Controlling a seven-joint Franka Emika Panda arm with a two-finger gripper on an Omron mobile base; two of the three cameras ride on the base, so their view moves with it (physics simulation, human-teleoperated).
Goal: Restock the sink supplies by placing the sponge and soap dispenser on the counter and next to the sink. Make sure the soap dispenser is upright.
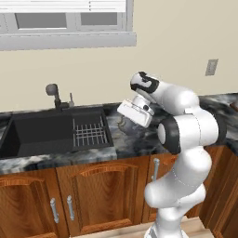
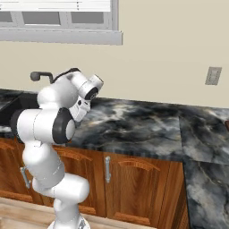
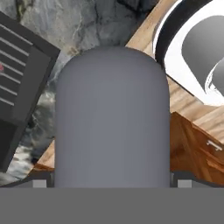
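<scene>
The grey soap dispenser [image 3: 112,118] fills the middle of the hand view, its rounded end pointing away from the camera. My gripper [image 3: 112,183] is closed on it, with a fingertip [image 3: 39,183] showing against each side. In the left base view the gripper [image 1: 124,120] hangs low over the black marbled counter [image 1: 139,139], just right of the sink [image 1: 42,135], and a bit of the grey bottle [image 1: 122,123] shows under the hand. Whether the bottle stands upright I cannot tell. The sponge is out of view.
A dark faucet with a round knob [image 1: 53,90] rises behind the sink, and a wire grid [image 1: 89,132] lies in its right part. Brown cabinet doors [image 1: 107,195] run below. The counter [image 2: 143,125] stretches far to the right, under a wall outlet [image 2: 213,75].
</scene>
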